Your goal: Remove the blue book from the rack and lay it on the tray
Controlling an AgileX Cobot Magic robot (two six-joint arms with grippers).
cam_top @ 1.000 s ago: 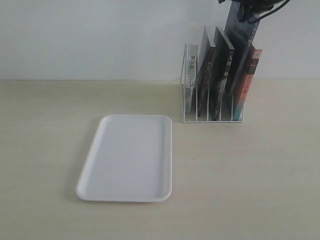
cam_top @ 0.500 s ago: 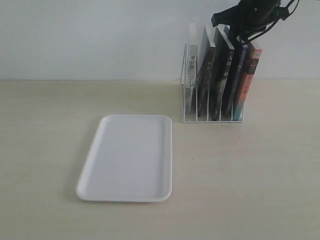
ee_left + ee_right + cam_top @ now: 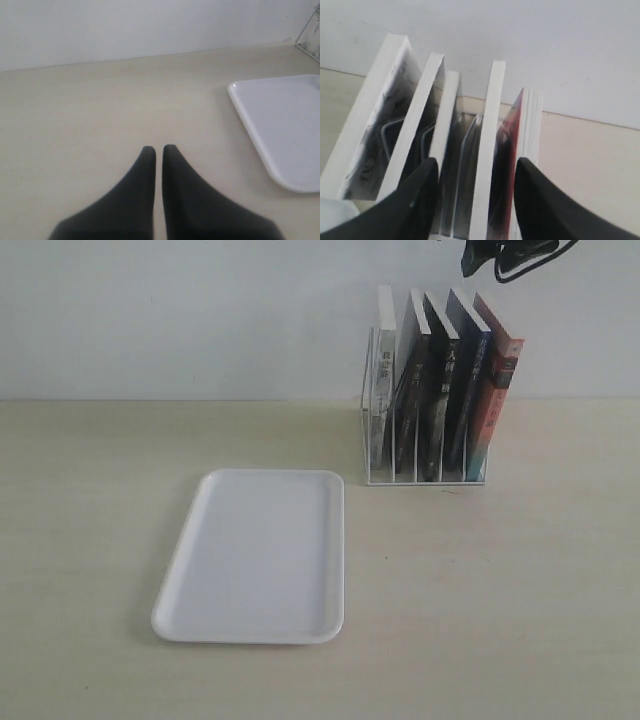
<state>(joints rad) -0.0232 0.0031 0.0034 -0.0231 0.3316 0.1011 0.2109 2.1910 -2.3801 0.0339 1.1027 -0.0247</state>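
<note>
Blue book (image 3: pixel 470 390) upright in the rack (image 3: pixel 425 481), upper right of the exterior view, fourth slot from the left, between a black book (image 3: pixel 440 390) and the red book (image 3: pixel 497 405); not lifted now. White tray (image 3: pixel 255 555) bare, lower left of centre, well apart from the rack. Right claw (image 3: pixel 475 165) spread wide, holding nothing, hanging over the books' top edges and straddling more than one of them; grasp step judged to be at its very start. Left claw (image 3: pixel 157 150) pinched nearly closed on nothing, low over the table (image 3: pixel 75 100) near a corner of the tray, idle. Next, by judgement: centre on the blue book's page edge alone, come down without catching the neighbours, close firmly, lift straight up clear of the wires, then carry leftward and lay flat inside the rim. Likely risks: pinching two books at once, or dragging the light rack along.
</note>
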